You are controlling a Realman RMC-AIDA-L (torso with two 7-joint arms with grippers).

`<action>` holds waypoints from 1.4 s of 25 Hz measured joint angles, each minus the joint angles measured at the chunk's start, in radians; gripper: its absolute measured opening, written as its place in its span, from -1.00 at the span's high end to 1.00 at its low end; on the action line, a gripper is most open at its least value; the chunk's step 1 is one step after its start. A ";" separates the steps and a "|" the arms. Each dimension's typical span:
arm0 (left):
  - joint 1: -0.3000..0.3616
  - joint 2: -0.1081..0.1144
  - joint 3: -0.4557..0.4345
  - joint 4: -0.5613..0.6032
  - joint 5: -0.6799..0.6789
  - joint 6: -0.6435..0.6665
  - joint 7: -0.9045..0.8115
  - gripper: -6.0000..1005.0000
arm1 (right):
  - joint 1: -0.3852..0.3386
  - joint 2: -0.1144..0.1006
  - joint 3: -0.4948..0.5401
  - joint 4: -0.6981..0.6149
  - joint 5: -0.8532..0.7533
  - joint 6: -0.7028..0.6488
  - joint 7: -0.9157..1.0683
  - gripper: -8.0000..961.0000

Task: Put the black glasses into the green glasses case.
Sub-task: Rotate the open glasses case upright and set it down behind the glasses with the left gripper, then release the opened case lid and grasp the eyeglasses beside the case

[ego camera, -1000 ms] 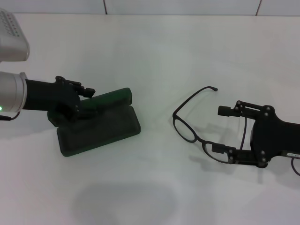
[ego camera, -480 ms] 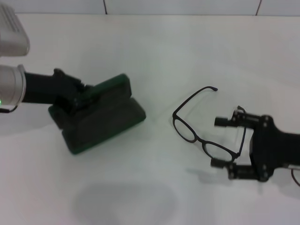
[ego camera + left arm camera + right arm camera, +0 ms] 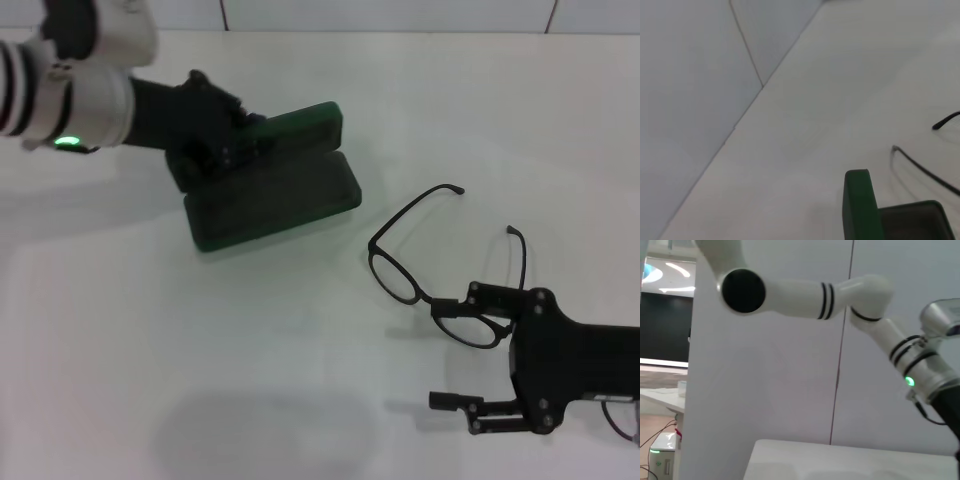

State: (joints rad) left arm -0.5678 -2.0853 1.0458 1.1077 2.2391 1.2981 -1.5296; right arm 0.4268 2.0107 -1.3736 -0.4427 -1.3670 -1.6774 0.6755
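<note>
From the head view I see the green glasses case held open just above the white surface, in its far-left area. Its lid stands raised along the far edge and its base faces the camera. The left pincer is clamped on the left end of the case, at the junction of lid and base. The left wrist view shows one corner of the green glasses case with dark lining inside.

The black glasses rest on the surface to the right of the case and close to it. The temple arms are unfolded and point away from the camera; the lenses face the near edge.

The right pincer sits at the near right, fingers spread wide. The upper finger lies just beside the right lens of the glasses; I cannot tell whether it touches the frame. The lower finger is clear of the glasses, nearer the camera. Nothing is held between the fingers.
</note>
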 joint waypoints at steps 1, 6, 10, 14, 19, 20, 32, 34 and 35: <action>-0.020 0.000 0.002 -0.021 0.011 -0.013 0.011 0.59 | -0.004 0.001 0.000 0.000 -0.001 -0.001 -0.005 -0.62; -0.132 0.000 0.038 -0.141 0.044 -0.063 0.046 0.59 | -0.034 0.003 0.005 -0.006 -0.002 -0.008 -0.014 -0.62; -0.173 -0.002 0.089 -0.184 0.049 -0.068 0.053 0.59 | -0.036 0.003 0.006 0.000 -0.002 -0.008 -0.014 -0.62; -0.182 -0.005 0.139 -0.194 0.041 -0.060 0.040 0.59 | -0.037 0.003 0.005 0.001 -0.002 -0.011 -0.014 -0.62; -0.182 -0.006 0.174 -0.195 0.028 -0.061 -0.012 0.59 | -0.038 0.003 0.004 0.002 -0.002 -0.012 -0.014 -0.62; -0.183 -0.007 0.179 -0.195 0.027 -0.063 -0.023 0.59 | -0.038 0.003 0.004 0.002 -0.002 -0.012 -0.014 -0.62; -0.050 -0.002 0.184 -0.091 -0.282 -0.054 0.011 -0.09 | -0.047 0.003 0.013 0.000 0.024 -0.010 0.000 -0.59; 0.034 -0.002 0.184 -0.076 -0.473 -0.046 0.079 -0.25 | -0.047 0.003 0.020 -0.025 0.043 -0.011 0.042 -0.58; 0.071 -0.003 0.185 -0.080 -0.554 -0.036 0.113 -0.26 | -0.048 0.003 0.024 -0.048 0.045 -0.009 0.080 -0.58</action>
State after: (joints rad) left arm -0.4970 -2.0882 1.2305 1.0272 1.6856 1.2617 -1.4169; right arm 0.3791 2.0138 -1.3491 -0.4908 -1.3219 -1.6865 0.7552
